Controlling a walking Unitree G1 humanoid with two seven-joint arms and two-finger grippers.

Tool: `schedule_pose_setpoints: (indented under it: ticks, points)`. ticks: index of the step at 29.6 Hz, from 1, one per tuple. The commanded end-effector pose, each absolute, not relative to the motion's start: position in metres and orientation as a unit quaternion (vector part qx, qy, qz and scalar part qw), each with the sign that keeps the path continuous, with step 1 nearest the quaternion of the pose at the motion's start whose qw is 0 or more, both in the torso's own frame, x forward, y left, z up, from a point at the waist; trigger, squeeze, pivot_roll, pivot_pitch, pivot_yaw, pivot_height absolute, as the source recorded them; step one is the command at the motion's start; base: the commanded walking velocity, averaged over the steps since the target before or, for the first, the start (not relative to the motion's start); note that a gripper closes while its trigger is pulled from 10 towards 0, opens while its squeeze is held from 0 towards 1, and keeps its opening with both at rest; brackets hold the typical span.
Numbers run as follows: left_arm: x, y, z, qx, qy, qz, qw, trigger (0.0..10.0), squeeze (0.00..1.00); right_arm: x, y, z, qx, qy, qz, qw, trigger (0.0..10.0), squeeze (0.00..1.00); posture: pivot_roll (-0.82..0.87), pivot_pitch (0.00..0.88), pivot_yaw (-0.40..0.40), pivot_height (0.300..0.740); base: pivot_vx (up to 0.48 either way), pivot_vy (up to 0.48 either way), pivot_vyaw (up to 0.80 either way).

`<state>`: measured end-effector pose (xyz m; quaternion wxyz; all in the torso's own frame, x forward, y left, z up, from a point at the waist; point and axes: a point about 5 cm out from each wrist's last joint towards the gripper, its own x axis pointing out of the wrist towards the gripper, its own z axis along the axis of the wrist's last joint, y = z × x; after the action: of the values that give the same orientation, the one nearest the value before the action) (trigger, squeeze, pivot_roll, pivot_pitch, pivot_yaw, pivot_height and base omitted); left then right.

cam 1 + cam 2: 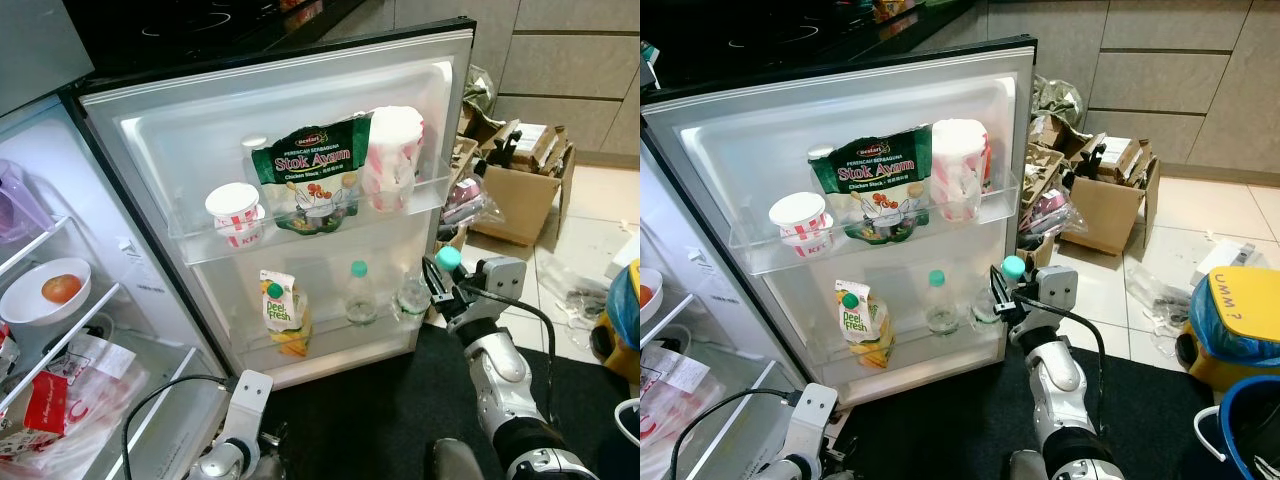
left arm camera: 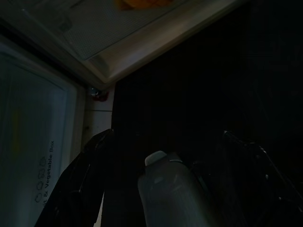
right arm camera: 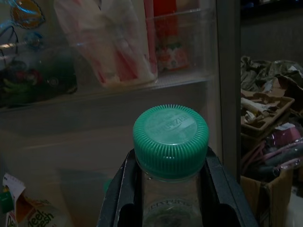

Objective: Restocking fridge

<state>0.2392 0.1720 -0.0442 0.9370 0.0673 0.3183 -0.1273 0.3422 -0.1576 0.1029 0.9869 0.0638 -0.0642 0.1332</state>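
Right now a clear bottle with a green cap (image 3: 170,139) sits clamped between the two black fingers of the right gripper (image 1: 1008,291), held tilted, its base at the outer end of the open fridge door's lower shelf. On that lower shelf (image 1: 330,345) stand a Peel Fresh juice carton (image 1: 283,312) and another green-capped bottle (image 1: 360,295). The upper door shelf (image 1: 300,235) carries a KFC tub (image 1: 236,212), a green Stok Ayam pouch (image 1: 312,172) and a red-and-white wrapped pack (image 1: 394,158). Low by the fridge's foot, the left gripper (image 2: 161,189) is open and empty. Inside the fridge, a white bowl (image 1: 45,292) holds an orange fruit (image 1: 61,288). Cardboard boxes (image 1: 1110,195) clutter the tiled floor beyond the door.
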Motion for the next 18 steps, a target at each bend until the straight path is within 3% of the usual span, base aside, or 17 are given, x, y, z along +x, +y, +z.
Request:
schedule_pose_setpoints:
  ticks: [1,8,13,18]
  points:
    - [0.236,0.179,-0.046,0.073,0.324,-0.123,0.935,10.0,0.00,0.344,-0.156,0.105,0.066,-0.063,0.135,0.987,10.0,0.00,-0.08,0.029,0.064,0.586,0.000,0.000,0.00]
    - [0.235,0.179,-0.047,0.071,0.328,-0.121,0.934,10.0,0.00,0.321,-0.158,0.056,0.045,0.051,0.140,0.988,10.0,0.00,-0.08,0.028,0.060,0.586,0.000,0.000,0.00]
    - [0.234,0.182,-0.047,0.073,0.326,-0.108,0.936,10.0,0.00,0.280,-0.175,0.001,0.008,0.177,0.101,0.979,10.0,0.00,-0.08,0.032,0.054,0.586,0.000,0.000,0.00]
    - [0.231,0.185,-0.048,0.068,0.325,-0.090,0.939,10.0,0.00,0.255,-0.183,-0.025,-0.020,0.247,0.090,0.965,10.0,0.00,-0.06,0.031,0.016,0.586,0.000,0.000,0.00]
